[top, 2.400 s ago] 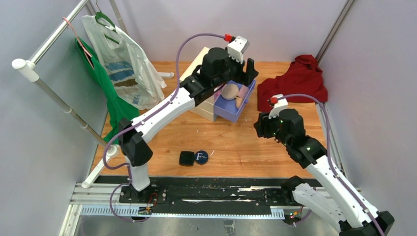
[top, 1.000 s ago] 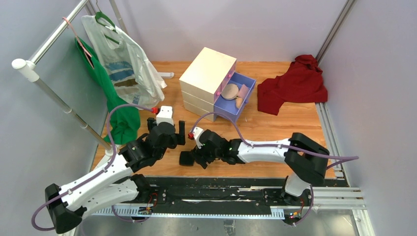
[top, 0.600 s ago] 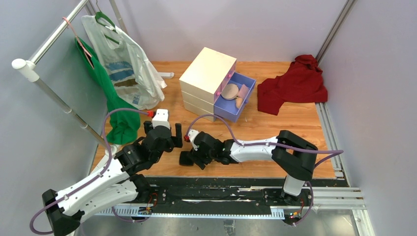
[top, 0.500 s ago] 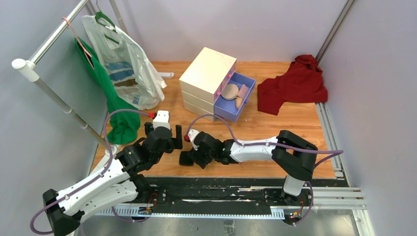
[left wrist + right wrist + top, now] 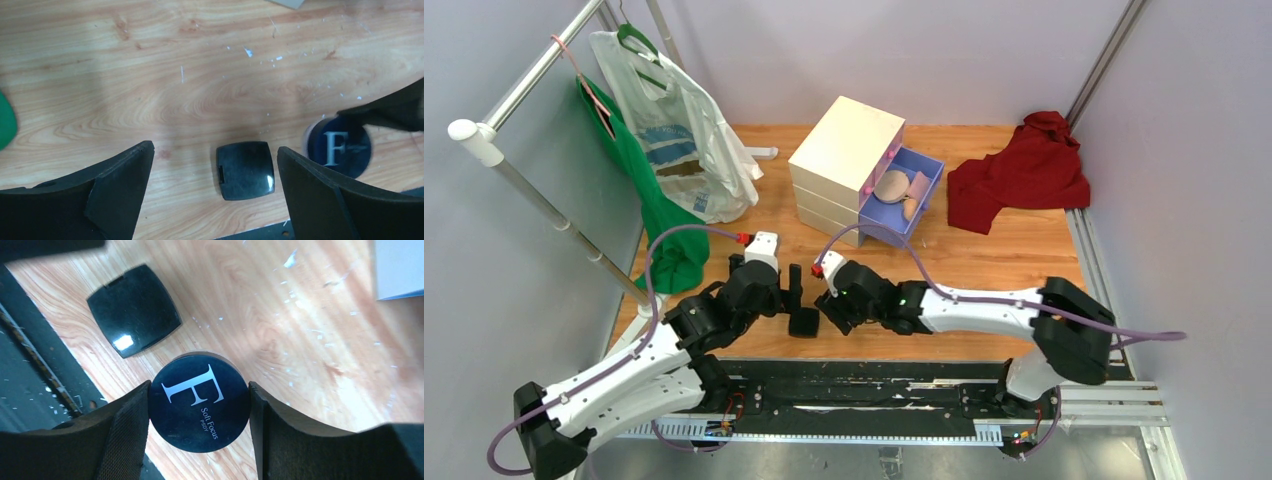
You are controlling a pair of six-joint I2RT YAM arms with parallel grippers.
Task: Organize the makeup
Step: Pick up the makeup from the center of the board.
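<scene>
The black square compact (image 5: 245, 170) lies flat on the wood, close to the right-hand one of the wide-apart fingers of my left gripper (image 5: 215, 148), which hovers open above it. The round navy compact (image 5: 200, 402) with its white letter sits between the pads of my right gripper (image 5: 199, 383), and both pads touch its rim. In the top view the two grippers, left (image 5: 790, 298) and right (image 5: 832, 308), nearly meet near the front edge, with the black square compact (image 5: 803, 322) just below them. A beige puff (image 5: 890, 185) and a sponge (image 5: 916, 186) rest in the open purple drawer (image 5: 927, 200).
The cream chest (image 5: 844, 150) stands at the back centre. A red cloth (image 5: 1024, 175) lies back right. A white bag (image 5: 674, 130) and a green bag (image 5: 669, 240) hang from the rack at left. The black rail (image 5: 874, 385) runs along the near edge, close to the compacts.
My right gripper has narrowed onto the round navy compact and shifted a little right with it. My left gripper has slid right to stand over the black square compact, still open.
</scene>
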